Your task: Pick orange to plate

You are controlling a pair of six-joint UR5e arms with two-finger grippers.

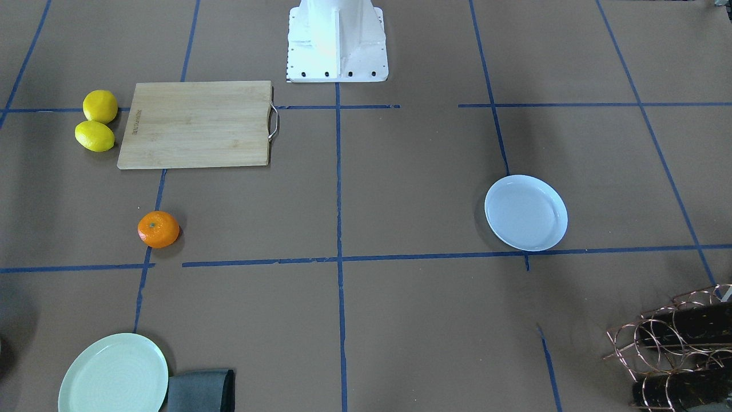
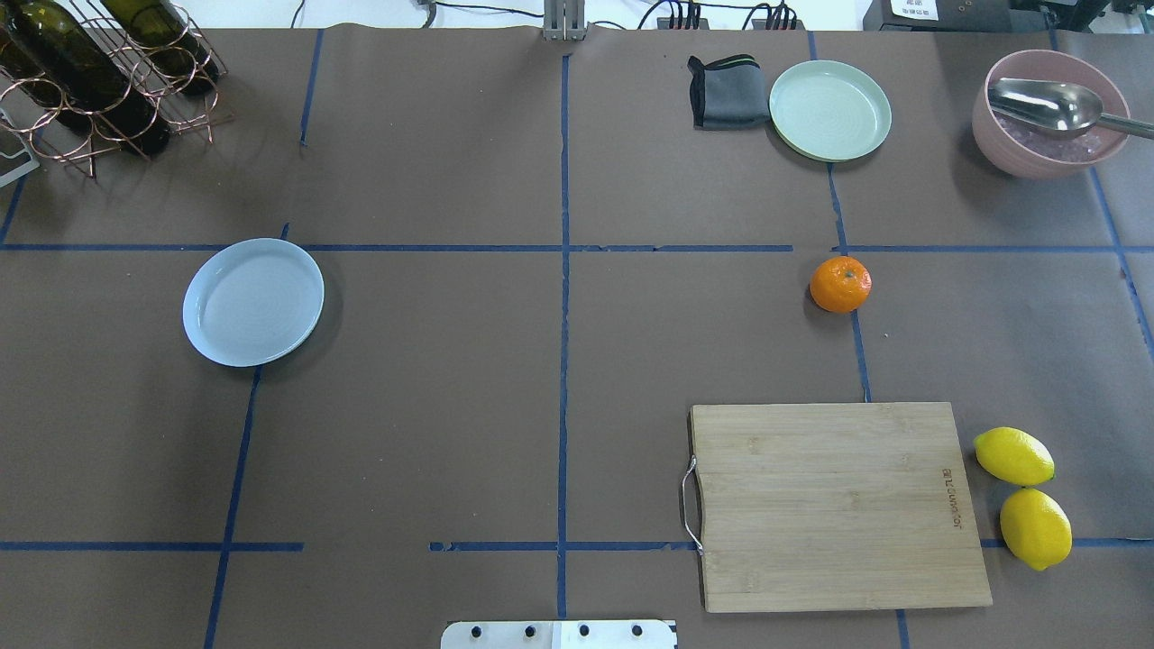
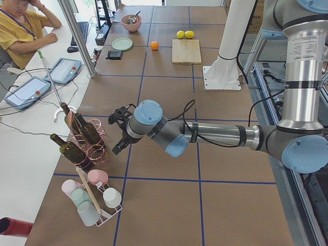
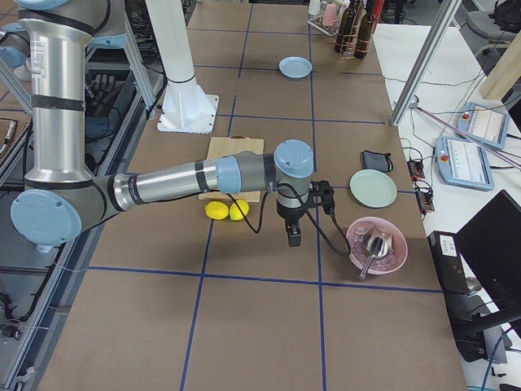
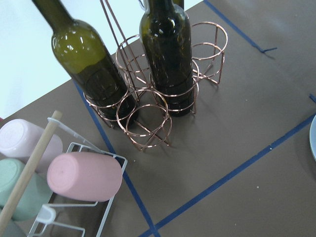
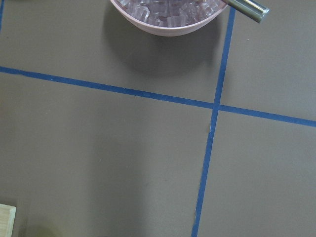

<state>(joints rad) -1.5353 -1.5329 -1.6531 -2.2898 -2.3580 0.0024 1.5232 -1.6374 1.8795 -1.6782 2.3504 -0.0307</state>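
The orange (image 2: 840, 284) sits alone on the brown table on my right side, between the pale green plate and the cutting board; it also shows as the orange (image 1: 158, 229). The bluish-white plate (image 2: 253, 301) lies empty on the left side, far from the fruit. Neither gripper appears in the overhead or front views. In the left side view my left gripper (image 3: 119, 130) hangs beside the wine rack. In the right side view my right gripper (image 4: 291, 236) hovers near the pink bowl. Both are open.
A wooden cutting board (image 2: 838, 505) and two lemons (image 2: 1023, 487) lie near the robot on the right. A pale green plate (image 2: 829, 110), grey cloth (image 2: 726, 92) and pink bowl with a spoon (image 2: 1050, 113) line the far edge. A copper wine rack (image 2: 99, 72) stands far left.
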